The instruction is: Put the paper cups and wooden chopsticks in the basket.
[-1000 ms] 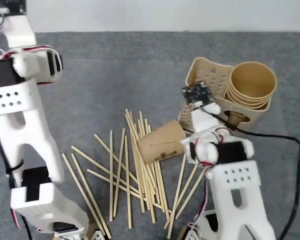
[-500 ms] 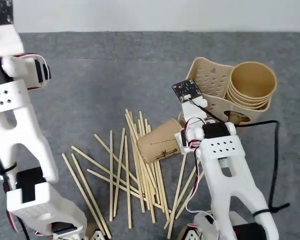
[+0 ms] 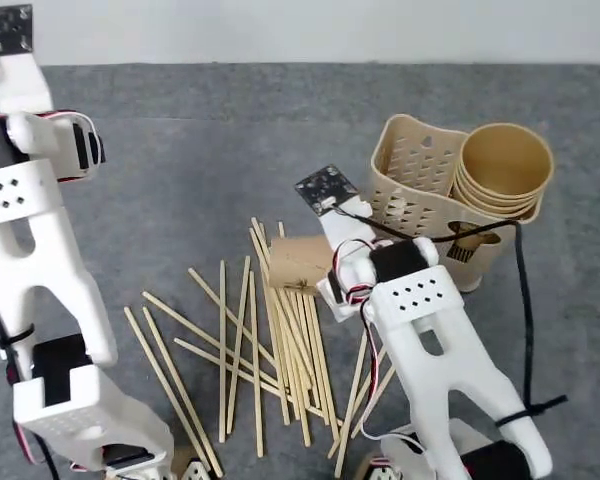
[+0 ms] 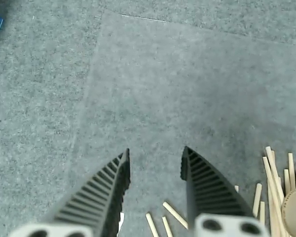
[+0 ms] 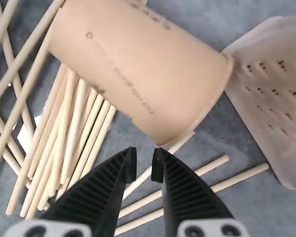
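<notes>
- Basket (image 3: 412,190), beige and perforated, is standing upright on the grey counter (image 3: 230,130).
- A stack of paper cups (image 3: 505,165) is sitting upright in the basket, in the compartment on the side away from the loose chopsticks.
- One loose paper cup (image 3: 298,265) is lying on its side just beside the basket. Its open mouth is facing the basket wall and its base is resting on some chopsticks. Whether its rim is touching the basket cannot be told.
- Wooden chopsticks (image 3: 250,350) are lying flat on the counter, fanning out from the loose cup away from the basket.
- The right gripper (image 5: 143,160) is hovering over the chopsticks just beside the loose cup's rim, near the basket. Its fingers (image 5: 103,192) are drawn almost together, grasping nothing.
- The left gripper (image 4: 155,158) is hanging over the counter well apart from the basket, past the chopstick ends. Its fingers are only partly spread, with nothing between them.
</notes>
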Robot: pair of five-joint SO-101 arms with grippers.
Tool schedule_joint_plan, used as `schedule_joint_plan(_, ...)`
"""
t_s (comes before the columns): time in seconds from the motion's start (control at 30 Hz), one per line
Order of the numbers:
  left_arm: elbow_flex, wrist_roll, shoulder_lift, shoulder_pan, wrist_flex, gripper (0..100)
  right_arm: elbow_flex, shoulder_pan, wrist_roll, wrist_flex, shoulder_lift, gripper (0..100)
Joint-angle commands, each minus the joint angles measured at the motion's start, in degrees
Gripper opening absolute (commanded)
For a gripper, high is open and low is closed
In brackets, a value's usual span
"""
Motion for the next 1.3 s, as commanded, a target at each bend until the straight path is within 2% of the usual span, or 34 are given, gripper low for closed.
schedule_joint_plan(0.0, -0.31, -0.44, -3.52, -0.26, 0.97, 16, -3.25, -0.22, -2.64, -1.01, 0.22, 7.9)
schedule_joint_plan(0.33, -0.31, -0.44, -3.52, -0.26, 0.97, 16, -3.34, 5.05, -4.13, -1.01, 0.22, 8.7)
schedule_joint_plan(0.5, -0.31, -0.44, -3.43, -0.18, 0.97, 16, -3.34, 4.7, -4.48, -1.1, 0.31, 15.5)
schedule_joint_plan(0.9, -0.31, -0.44, -3.43, -0.18, 0.97, 16, -3.52, 4.62, -4.57, -11.74, 11.56, 14.4)
schedule_joint_plan(1.13, -0.31, -0.44, -3.43, -0.18, 0.97, 16, -7.38, 3.03, -4.66, -12.0, 14.02, 14.2)
schedule_joint_plan(1.27, -0.31, -0.44, -3.43, -0.18, 0.97, 16, -7.74, -0.04, -4.66, -12.62, 14.02, 7.9)
